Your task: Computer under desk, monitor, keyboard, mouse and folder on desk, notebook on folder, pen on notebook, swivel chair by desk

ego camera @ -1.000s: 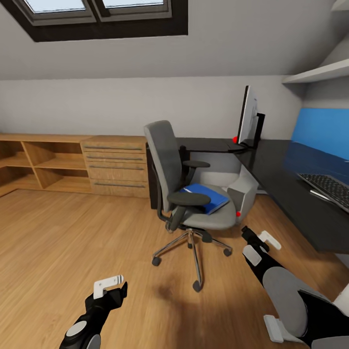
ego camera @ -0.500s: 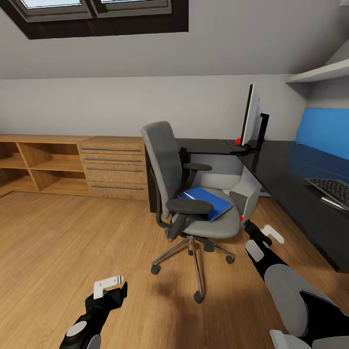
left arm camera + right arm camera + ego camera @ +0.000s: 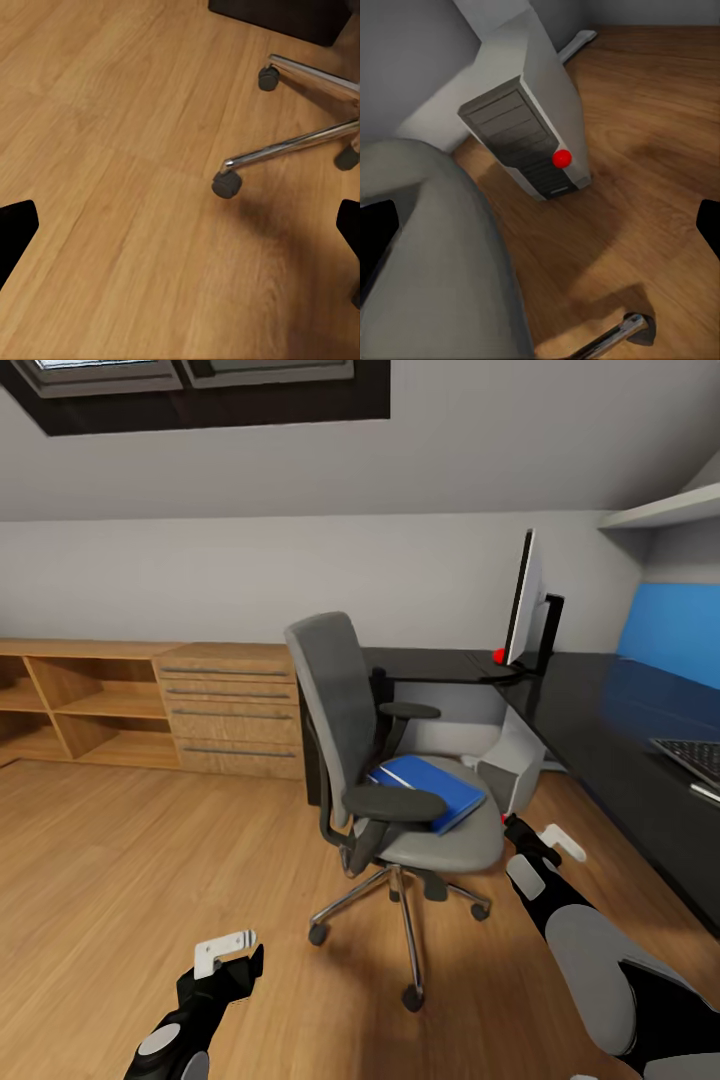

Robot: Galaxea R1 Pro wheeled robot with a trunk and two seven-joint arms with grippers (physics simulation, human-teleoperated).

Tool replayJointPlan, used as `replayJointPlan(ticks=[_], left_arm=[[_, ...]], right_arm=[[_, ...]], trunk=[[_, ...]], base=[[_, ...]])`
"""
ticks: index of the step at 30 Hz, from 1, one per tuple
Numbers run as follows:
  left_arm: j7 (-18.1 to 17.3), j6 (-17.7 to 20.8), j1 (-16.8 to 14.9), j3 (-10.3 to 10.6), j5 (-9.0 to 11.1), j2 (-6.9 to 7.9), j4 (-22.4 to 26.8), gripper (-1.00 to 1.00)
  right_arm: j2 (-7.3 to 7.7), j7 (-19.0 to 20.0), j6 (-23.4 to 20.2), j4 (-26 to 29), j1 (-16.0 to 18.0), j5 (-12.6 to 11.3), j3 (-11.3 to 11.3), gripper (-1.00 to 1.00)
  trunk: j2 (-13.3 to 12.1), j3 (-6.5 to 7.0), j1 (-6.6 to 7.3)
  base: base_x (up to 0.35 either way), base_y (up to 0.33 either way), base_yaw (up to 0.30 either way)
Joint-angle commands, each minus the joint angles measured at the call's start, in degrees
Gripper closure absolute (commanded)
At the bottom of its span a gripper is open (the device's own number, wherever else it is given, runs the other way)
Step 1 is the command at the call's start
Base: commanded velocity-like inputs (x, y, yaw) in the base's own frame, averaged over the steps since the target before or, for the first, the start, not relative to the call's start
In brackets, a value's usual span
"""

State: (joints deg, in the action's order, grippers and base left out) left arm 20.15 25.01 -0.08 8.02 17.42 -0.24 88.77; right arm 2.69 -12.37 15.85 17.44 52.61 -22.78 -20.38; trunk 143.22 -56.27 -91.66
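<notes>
Grey upholstered swivel chair (image 3: 385,760) on its chrome star base stands mid-floor in the head view, a bright blue flat folder (image 3: 428,786) lying on its seat. At three o'clock runs the long black desk (image 3: 610,730), bearing the wide monitor (image 3: 527,600) edge-on and a black-keyed keyboard (image 3: 692,758). The right wrist view faces the silver-grey tower computer (image 3: 529,127), its red light showing; no writing is readable. Left gripper (image 3: 232,952) and right gripper (image 3: 545,842) both hang spread and empty.

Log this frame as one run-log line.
phase: approach | folder on swivel chair | left gripper open | right gripper open
</notes>
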Motion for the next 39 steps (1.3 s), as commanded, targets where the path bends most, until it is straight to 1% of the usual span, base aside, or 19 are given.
replayJointPlan(ticks=[1, 10, 14, 16, 17, 19, 27, 29, 33, 39], left_arm=[[0.5, 0.13, -0.01, 0.07, 0.6, 0.01, 0.09, -1.0], [0.43, 0.13, -0.01, 0.07, 0.6, -0.02, 0.09, -1.0], [0.42, 0.13, -0.01, 0.07, 0.6, -0.02, 0.09, -1.0], [0.41, 0.13, -0.01, 0.11, 0.6, -0.02, 0.09, -1.0], [0.41, 0.13, -0.01, 0.12, 0.6, -0.02, 0.09, -1.0], [0.41, 0.13, -0.01, 0.14, 0.6, -0.02, 0.09, -1.0], [0.49, 0.13, -0.01, 0.07, 0.6, 0.01, 0.06, -1.0], [0.5, 0.15, -0.01, 0.05, 0.65, 0.04, 0.02, -1.0], [0.6, 0.2, -0.01, -0.06, 0.68, 0.06, 0.0, -1.0], [0.66, 0.19, -0.01, -0.1, 0.69, 0.07, 0.0, -1.0]], right_arm=[[0.02, -0.01, 0.26, -0.03, 0.03, -0.6, 0.17, -1.0], [0.12, -0.02, 0.23, -0.21, 0.03, -0.63, -0.02, -1.0], [0.19, -0.02, -0.88, -0.39, 0.03, -0.63, -2.41, -1.0], [0.38, 0.05, -3.77, -0.35, 0.03, -0.61, -5.2, -1.0], [0.47, 0.07, -4.36, -0.34, 0.03, -0.61, -5.85, -1.0], [0.91, 0.09, -6.21, -0.37, 0.03, -0.61, -8.19, -1.0], [1.01, 0.06, -6.88, -0.39, 0.03, -0.69, -9.84, -1.0], [1.01, 0.07, -7.73, -0.39, 0.03, -0.69, -10.86, -1.0], [1.05, 0.31, -11.55, -0.2, 0.03, -0.69, -12.95, -1.0], [1.08, 1.47, -13.01, -0.07, 0.03, -0.69, -13.73, -1.0]], trunk=[[0.02, -0.05, -0.01], [0.02, -0.05, -0.01], [0.02, -0.05, -0.01], [0.02, -0.05, -0.01], [0.02, -0.05, -0.01], [0.02, -0.05, -0.01], [0.02, -0.05, -0.01], [0.02, -0.05, -0.01], [0.02, -0.05, -0.01], [0.02, -0.05, -0.01]], base=[[0.227, 0.0, 0.0], [0.265, 0.0, 0.0], [0.087, 0.0, 0.0], [0.027, 0.0, 0.0], [0.017, 0.0, 0.0], [0.008, 0.0, 0.0], [0.028, 0.0, 0.0], [0.232, 0.0, 0.0], [0.216, 0.0, 0.0], [0.054, 0.0, 0.0]])
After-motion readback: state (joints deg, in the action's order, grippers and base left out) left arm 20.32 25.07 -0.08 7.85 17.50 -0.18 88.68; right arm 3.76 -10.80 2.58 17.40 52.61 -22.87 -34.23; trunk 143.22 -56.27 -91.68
